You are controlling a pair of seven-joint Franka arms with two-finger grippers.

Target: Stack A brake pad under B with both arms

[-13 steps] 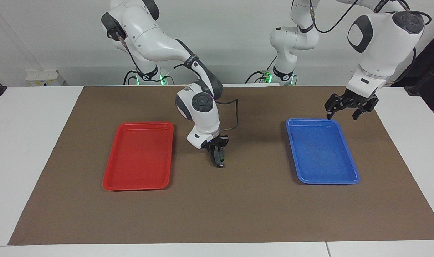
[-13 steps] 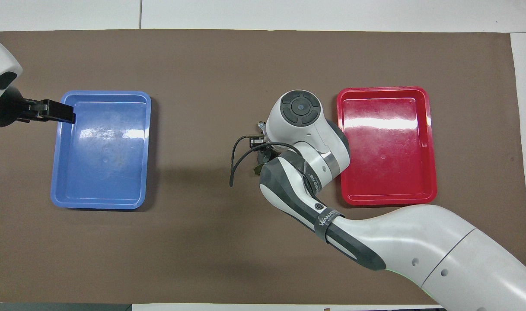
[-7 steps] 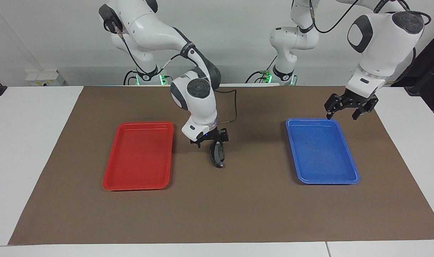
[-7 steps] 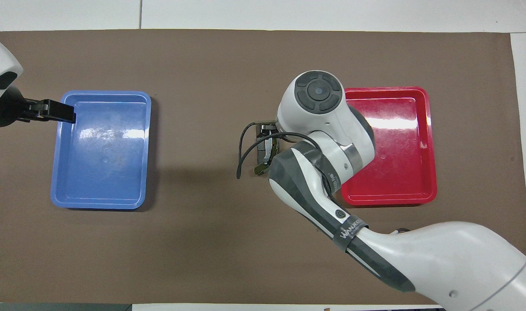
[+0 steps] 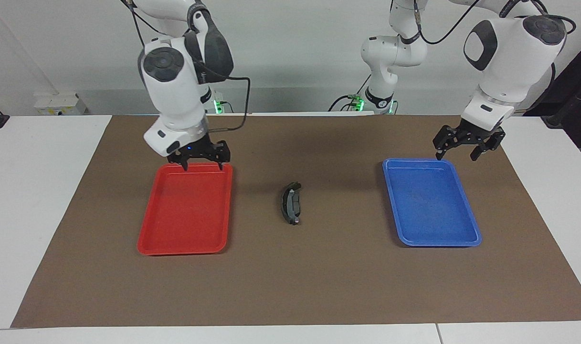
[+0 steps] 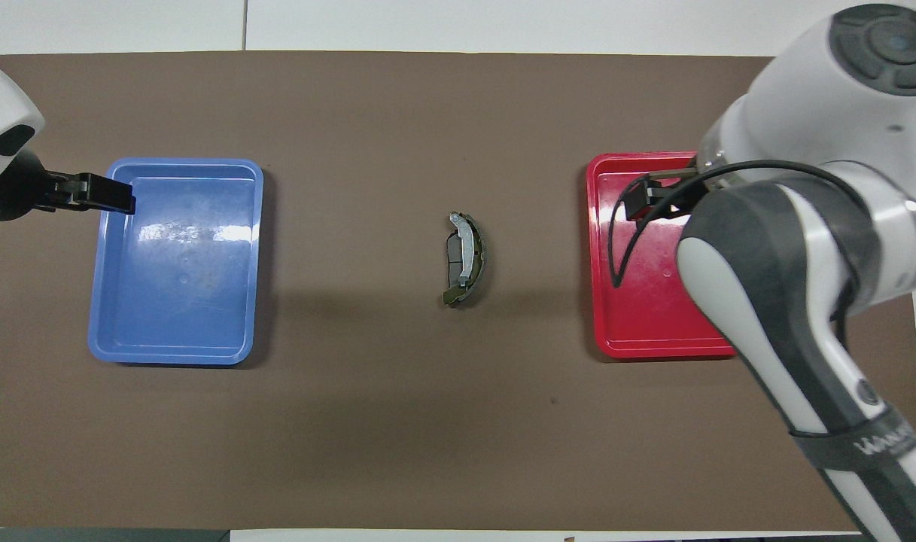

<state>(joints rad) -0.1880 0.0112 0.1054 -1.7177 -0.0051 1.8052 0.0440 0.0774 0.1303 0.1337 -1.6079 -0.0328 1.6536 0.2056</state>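
On the brown mat mid-desk, between the red tray [image 5: 185, 210] and blue tray [image 5: 431, 203], B [image 5: 287, 206] lies on the A brake pad [image 5: 292, 205]. Both look stiff, heavy and thin; edge pinches suit them. Right tool [image 5: 202, 161] and left tool [image 5: 462, 149] hang open, empty.

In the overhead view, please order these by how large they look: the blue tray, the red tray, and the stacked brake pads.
1. Blue tray and red tray: they look alike in size; the right arm covers part of the red one, so I will not rank them.
2. Stacked brake pads: clearly smallest, lying on the mat between the trays.
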